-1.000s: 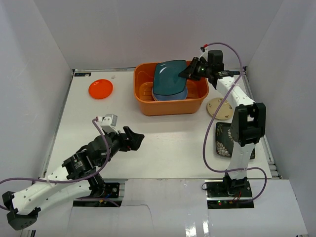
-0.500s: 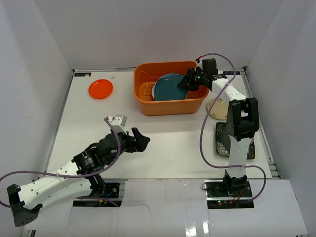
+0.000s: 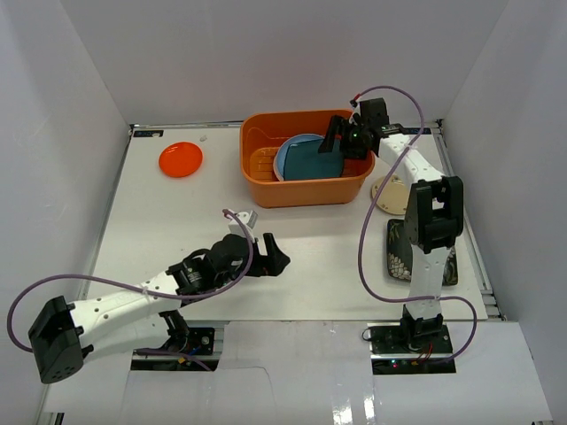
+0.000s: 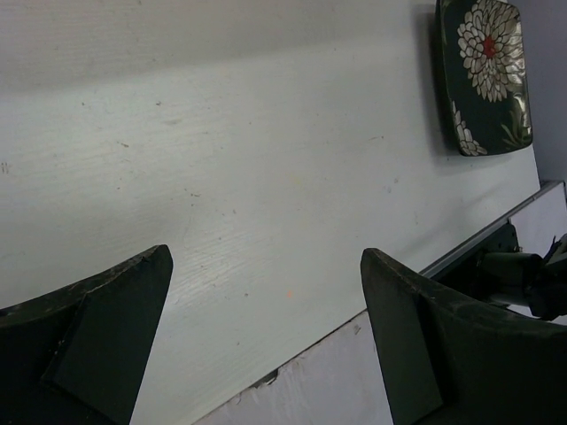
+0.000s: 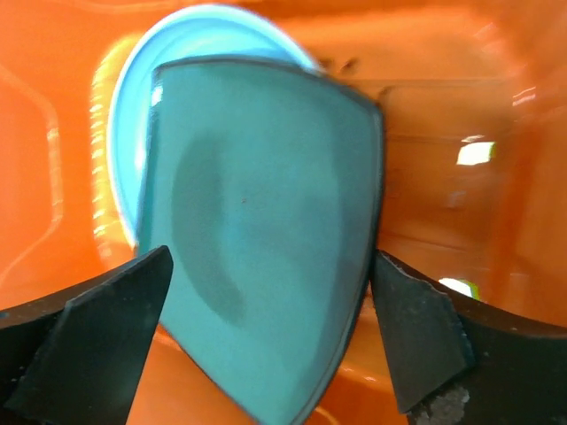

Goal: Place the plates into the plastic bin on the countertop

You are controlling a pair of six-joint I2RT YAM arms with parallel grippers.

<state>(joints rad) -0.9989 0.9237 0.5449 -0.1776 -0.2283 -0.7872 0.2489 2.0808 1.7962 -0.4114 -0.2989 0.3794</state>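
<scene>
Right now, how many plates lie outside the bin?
3: an orange plate far left, a beige plate right of the bin, a black flowered plate near the right edge. The right arm may hide another.

The bin stands on the countertop at the upper centre of the top view. Inside it, a square plate lies on a round plate, offset toward the right. A second round plate lies at upper left, well apart from the bin. A small round plate lies just right of the bin. A second square plate lies below it, near the right edge.
</scene>
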